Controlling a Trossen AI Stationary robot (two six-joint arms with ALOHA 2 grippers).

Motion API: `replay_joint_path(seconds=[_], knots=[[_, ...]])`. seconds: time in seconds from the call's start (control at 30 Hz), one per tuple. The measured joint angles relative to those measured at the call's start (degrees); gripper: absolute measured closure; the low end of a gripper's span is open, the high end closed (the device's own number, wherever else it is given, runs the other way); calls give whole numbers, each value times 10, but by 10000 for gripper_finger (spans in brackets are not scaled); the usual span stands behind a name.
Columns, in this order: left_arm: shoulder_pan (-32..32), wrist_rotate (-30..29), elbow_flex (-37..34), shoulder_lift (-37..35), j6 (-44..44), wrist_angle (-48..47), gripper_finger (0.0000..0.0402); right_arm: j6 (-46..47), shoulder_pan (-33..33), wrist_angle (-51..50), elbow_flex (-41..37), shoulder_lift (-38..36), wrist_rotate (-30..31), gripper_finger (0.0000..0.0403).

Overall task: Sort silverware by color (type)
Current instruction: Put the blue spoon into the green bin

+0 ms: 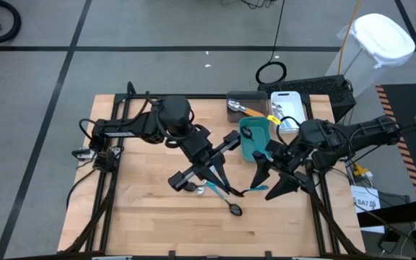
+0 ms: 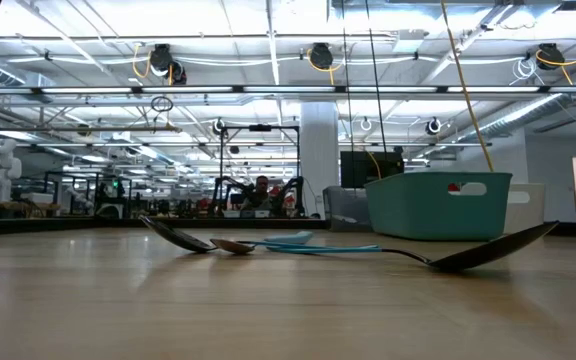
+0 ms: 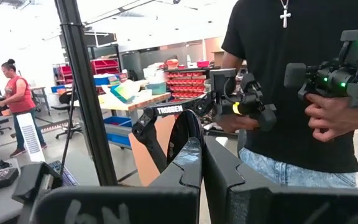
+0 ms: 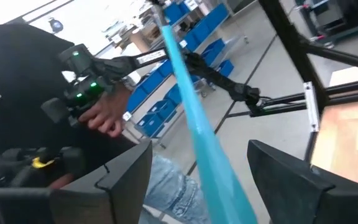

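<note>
The worktop point(image 1: 143, 209) carries both arms toward its middle, with a teal bin point(image 1: 255, 139) standing between them, and a gray bin point(image 1: 245, 103) and a white bin point(image 1: 289, 108) at the far edge. A few pieces of silverware lie loose near the front: a black spoon point(image 1: 234, 209), a second spoon point(image 2: 180, 236) and a light-blue-handled utensil point(image 2: 313, 245) just beside them.

The right gripper point(image 1: 276, 177) hangs by the teal bin with its jaws spread wide. In its wrist view a light-blue handle point(image 4: 197, 118) runs between the two fingers point(image 4: 126, 171), long axis along the line out of the jaws, with clear gaps on either side, so I judge it held by the left gripper, not yet clamped here. The move ahead looks to turn on that piece between the two grippers.

The left gripper point(image 1: 201, 177) sits over the loose pieces, jaws closed on the dark bowl of the light-blue-handled piece; it is the nearer arm to the spoons on the worktop.

The table-height view shows the spoons lying flat with bowls tipped up, and neither gripper. The wrist views show a person point(image 3: 303, 93) beyond the worktop holding the control handles, and the right one also shows the light-blue handle
</note>
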Motion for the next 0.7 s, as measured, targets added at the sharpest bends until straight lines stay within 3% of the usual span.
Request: replay_joint_path(seconds=[0.23,0.7], knots=[[4,0,0,8,-12,0,401,-10,-6,0,0,5,-22,168],[8,5,0,17,-17,16,401,-17,-6,-1,0,5,-48,281]])
